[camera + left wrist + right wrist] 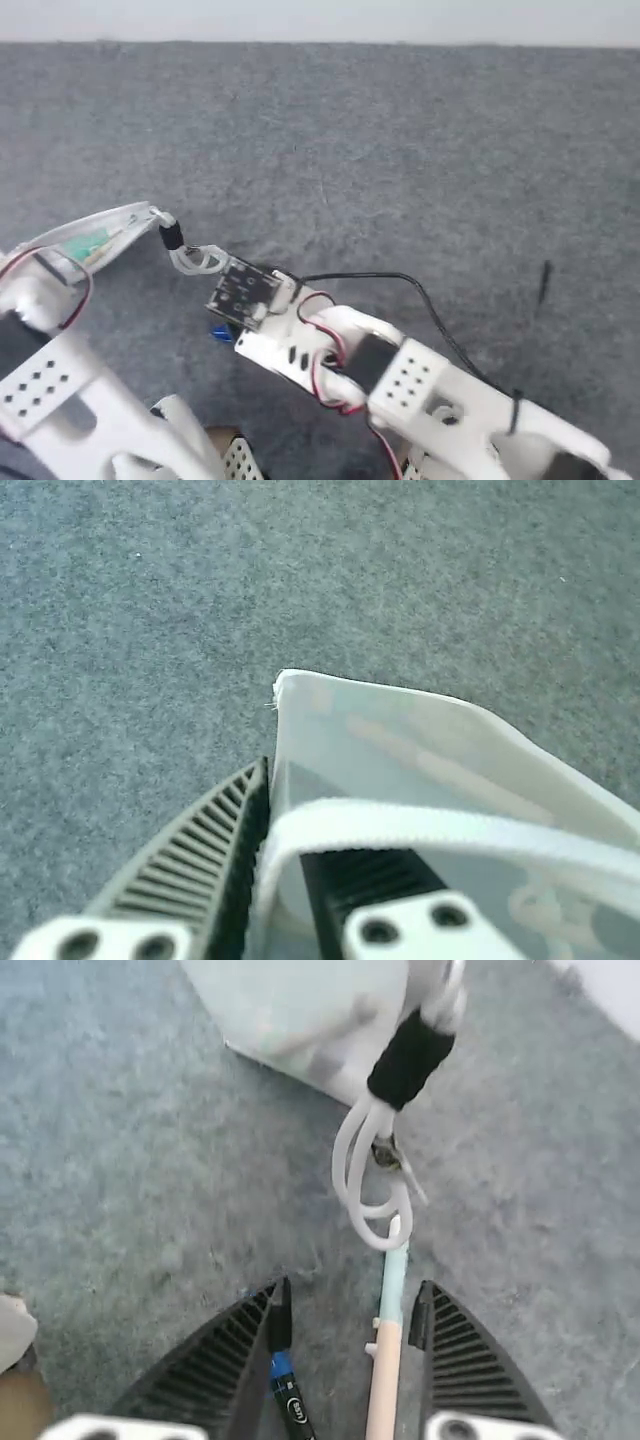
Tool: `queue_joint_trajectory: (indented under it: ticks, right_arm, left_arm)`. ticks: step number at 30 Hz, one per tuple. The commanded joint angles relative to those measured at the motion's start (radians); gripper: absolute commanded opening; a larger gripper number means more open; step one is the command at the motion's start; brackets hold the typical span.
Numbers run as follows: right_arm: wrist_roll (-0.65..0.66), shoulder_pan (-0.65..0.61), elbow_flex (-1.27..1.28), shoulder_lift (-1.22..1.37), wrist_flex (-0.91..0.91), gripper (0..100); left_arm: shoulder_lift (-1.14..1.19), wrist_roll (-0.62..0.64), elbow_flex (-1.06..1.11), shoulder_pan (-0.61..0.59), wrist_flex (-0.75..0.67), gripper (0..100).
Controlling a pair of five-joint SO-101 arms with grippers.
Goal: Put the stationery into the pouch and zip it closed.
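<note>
Pouch [95, 235] over grey carpet-like table [400, 130]; pale wall [320, 18] beyond.

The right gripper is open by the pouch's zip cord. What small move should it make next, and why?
Probably move the right gripper forward and close on the zip cord. It hangs ahead of the open jaws; a pencil lies on the table, with a pen beside it, so stationery is not yet packed. The left gripper holds the pouch; the pencil can wait.
</note>
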Motion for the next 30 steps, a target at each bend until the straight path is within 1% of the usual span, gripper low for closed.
queue_joint_trajectory:
  ticks: [1, 9, 15, 19, 26, 30]
  right_arm:
    - [0.012, 0.013, -0.109, 0.104, 0.004, 18.4]
    - [0.009, 0.091, -0.222, 0.266, 0.002, 18.4]
    - [0.006, 0.101, -0.325, 0.443, -0.005, 18.4]
    - [-0.060, 0.107, -0.410, 0.565, 0.002, 18.4]
    - [-0.060, 0.139, -0.540, 0.768, 0.004, 18.4]
    - [-0.060, 0.154, -0.574, 0.843, 0.004, 18.4]
  left_arm:
    - [0.006, 0.014, -0.031, -0.009, -0.031, 1]
    - [0.006, 0.014, -0.028, -0.009, -0.031, 1]
    - [0.006, 0.017, -0.028, -0.009, -0.031, 1]
    - [0.006, 0.017, -0.028, -0.009, -0.031, 1]
    - [0.006, 0.017, -0.025, -0.009, -0.029, 1]
    - [0.006, 0.017, -0.025, -0.009, -0.029, 1]
